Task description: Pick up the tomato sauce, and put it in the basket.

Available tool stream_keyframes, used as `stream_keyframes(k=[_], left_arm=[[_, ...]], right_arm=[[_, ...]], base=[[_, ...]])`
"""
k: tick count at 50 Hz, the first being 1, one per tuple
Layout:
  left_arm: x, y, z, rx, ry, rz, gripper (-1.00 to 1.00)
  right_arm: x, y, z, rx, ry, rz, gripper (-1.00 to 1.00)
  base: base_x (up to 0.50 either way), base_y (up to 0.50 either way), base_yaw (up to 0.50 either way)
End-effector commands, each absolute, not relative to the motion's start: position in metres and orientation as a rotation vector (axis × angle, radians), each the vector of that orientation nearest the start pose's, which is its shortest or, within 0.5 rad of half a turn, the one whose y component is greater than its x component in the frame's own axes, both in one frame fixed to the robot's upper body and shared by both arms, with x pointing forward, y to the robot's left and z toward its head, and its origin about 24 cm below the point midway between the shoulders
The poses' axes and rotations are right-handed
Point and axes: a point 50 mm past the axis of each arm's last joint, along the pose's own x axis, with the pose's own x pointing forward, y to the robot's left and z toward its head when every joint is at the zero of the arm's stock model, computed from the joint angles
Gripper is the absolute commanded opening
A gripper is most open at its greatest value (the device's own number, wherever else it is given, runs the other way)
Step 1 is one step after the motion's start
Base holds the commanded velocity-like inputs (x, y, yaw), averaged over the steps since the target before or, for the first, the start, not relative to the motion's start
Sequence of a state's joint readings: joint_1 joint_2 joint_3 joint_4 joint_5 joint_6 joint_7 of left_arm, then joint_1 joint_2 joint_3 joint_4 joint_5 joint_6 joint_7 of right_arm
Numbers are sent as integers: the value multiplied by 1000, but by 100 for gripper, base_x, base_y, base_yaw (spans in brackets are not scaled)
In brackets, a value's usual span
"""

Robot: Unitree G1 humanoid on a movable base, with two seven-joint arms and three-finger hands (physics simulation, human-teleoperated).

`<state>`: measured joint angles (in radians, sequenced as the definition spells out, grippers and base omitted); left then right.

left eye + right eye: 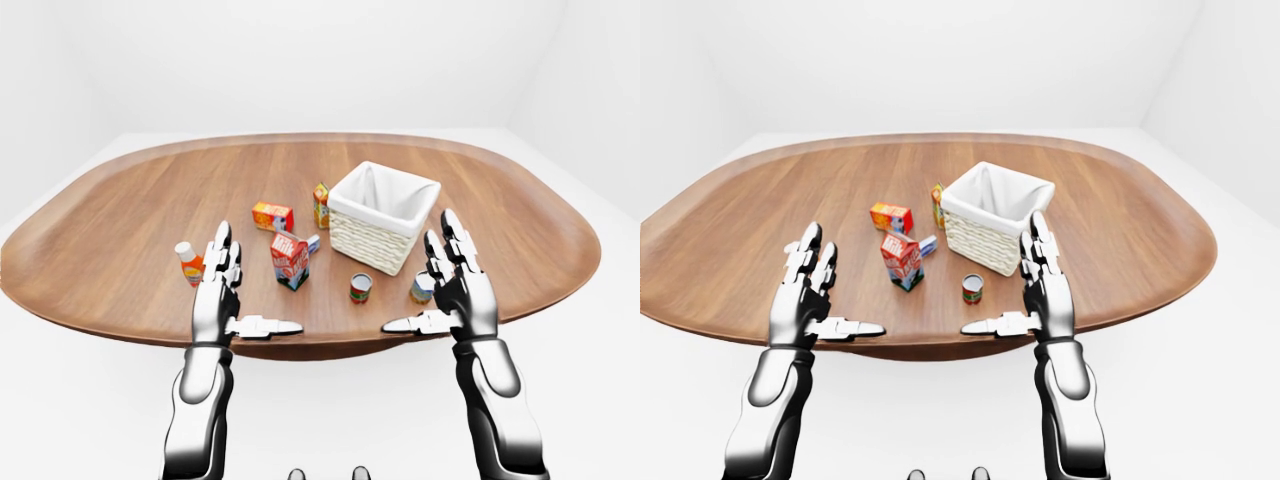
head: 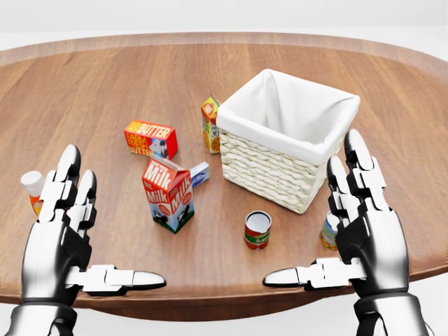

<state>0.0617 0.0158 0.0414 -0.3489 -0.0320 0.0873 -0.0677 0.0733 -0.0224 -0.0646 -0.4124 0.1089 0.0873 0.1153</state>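
Both hands are raised over the near edge of the wooden table [image 2: 315,63], palms inward, fingers spread and thumbs pointing toward each other; neither holds anything. The tomato sauce can [image 2: 257,230], red-labelled and upright, stands near the table's near edge, just beside the near corner of the white-lined wicker basket [image 2: 283,150] and between the two hands. The right hand [image 2: 364,217] is the closer one, though a second can [image 2: 329,231] sits partly hidden behind its fingers. The left hand [image 2: 59,227] hovers by a ketchup bottle [image 1: 187,262], with a milk carton [image 2: 169,195] between it and the sauce.

To do the reach well, I would bring the right hand leftward and down, staying clear of the second can, then close the fingers around the sauce can's side so it stays upright for the short lift into the basket.
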Motion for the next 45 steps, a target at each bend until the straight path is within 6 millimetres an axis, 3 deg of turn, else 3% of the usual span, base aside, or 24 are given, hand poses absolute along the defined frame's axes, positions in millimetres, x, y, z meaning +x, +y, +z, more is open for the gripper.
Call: stream_keyframes(k=[1,17,25,45], left_arm=[[236,160,97,2,-190,-23,100],[236,159,97,2,-190,-25,100],[237,159,94,3,-176,-25,100],[236,159,95,3,-182,-25,100]], right_arm=[[228,-163,114,45,-268,75,100],[231,-162,111,54,-253,74,100],[231,-163,111,63,-255,73,100],[231,-163,111,68,-258,77,100]], base=[[50,0,0],[49,0,0],[5,0,0],[0,-49,0]])
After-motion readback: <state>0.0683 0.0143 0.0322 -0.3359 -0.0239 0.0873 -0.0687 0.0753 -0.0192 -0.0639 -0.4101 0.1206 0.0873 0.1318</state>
